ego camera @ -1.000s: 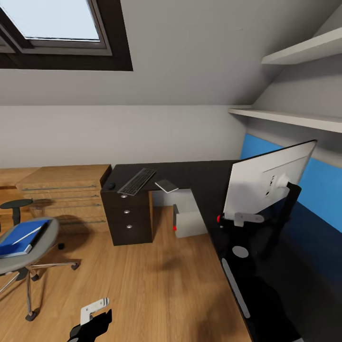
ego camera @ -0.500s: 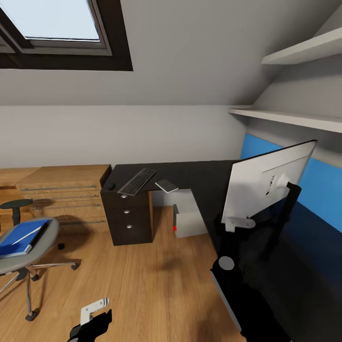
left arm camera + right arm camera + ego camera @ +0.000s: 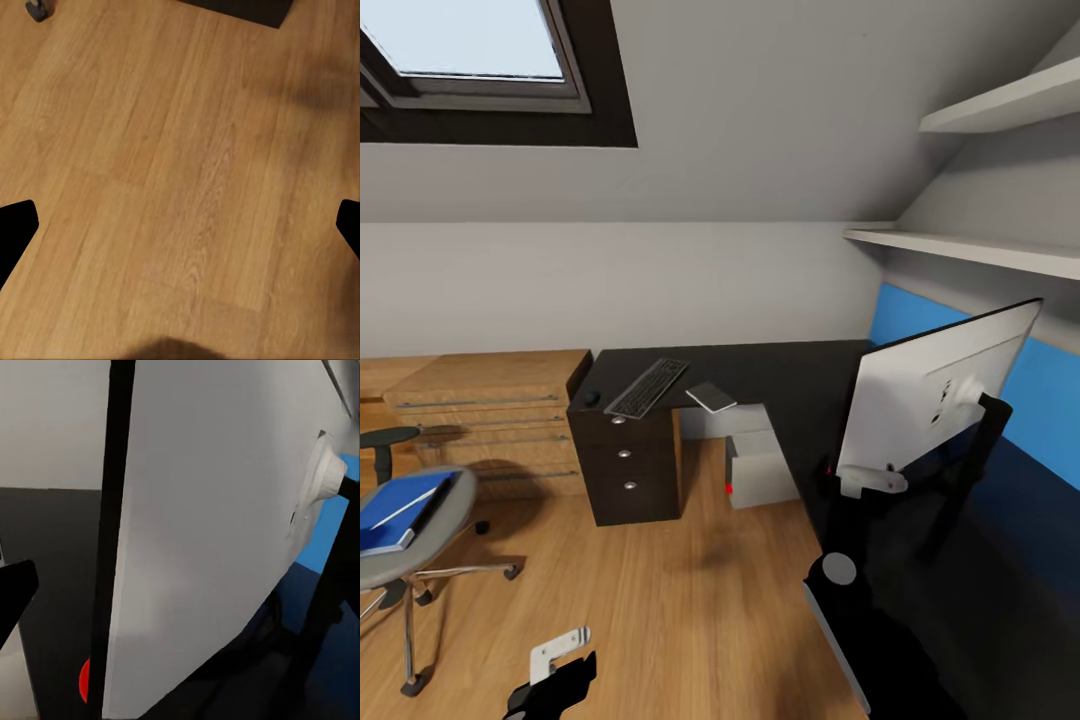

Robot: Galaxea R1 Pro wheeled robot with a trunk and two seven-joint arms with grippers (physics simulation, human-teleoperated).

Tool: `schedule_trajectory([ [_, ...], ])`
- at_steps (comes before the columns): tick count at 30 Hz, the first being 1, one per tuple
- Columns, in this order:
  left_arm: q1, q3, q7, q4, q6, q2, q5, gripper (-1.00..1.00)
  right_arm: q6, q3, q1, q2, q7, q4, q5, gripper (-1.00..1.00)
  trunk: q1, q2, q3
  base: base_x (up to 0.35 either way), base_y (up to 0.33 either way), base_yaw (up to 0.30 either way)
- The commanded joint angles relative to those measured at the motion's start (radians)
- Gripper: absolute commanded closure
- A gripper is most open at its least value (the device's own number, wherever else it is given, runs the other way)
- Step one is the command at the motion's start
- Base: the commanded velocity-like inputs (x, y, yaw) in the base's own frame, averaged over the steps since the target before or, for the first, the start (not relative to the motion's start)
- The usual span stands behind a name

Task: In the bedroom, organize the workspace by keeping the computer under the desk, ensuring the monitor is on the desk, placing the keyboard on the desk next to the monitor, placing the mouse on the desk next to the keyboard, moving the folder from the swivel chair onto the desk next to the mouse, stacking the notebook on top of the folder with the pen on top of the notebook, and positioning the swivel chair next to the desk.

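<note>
Trouble, if it comes, starts closest in: the left gripper hangs idle over the plank floor at seven o'clock, jaws wide apart and holding nothing, while the right gripper sits at the lower edge of the monitor on the right. From the wrist I see one fingertip well off the panel's black rim, so those jaws look apart rather than clamped. The screen stands on the desk on a thin stem with its pale back toward me; I reckon a push low on the panel could tip it or skid it on that glossy black top. At nine o'clock the swivel chair stands well apart from the desk, the folder lying on its seat. Under the desk at one o'clock sits the computer. Farther, at twelve, the mouse, keyboard and notebook lie in a row over the drawer unit. Beyond are a wooden chest, pale sloped walls, a skylight and shelves.
</note>
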Motion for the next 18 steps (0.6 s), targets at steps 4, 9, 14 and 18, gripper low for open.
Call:
schedule_trajectory([
  [4,-0.001,-0.004,0.009,-0.001,0.002,0.001,0.008,-1.00,-0.003,0.001,-0.001,0.000,-0.025,0.001,0.008,-1.00,0.000,-0.001,-0.001,0.135,0.000,0.000],
  [9,-0.001,-0.004,0.009,-0.001,0.002,0.001,0.008,-1.00,-0.005,0.000,-0.001,0.000,-0.028,0.001,0.008,-1.00,0.000,-0.001,-0.001,0.137,0.000,0.000],
  [14,-0.001,-0.006,0.007,-0.001,0.002,0.001,0.008,-1.00,-0.005,-0.001,-0.001,0.000,-0.029,0.001,0.008,-1.00,0.000,-0.001,-0.001,0.102,0.031,0.000],
  [18,-0.001,-0.005,0.007,-0.001,0.002,0.001,0.008,-1.00,-0.004,-0.004,-0.001,0.000,-0.029,0.002,0.008,-1.00,0.000,-0.001,-0.001,0.085,0.028,0.000],
])
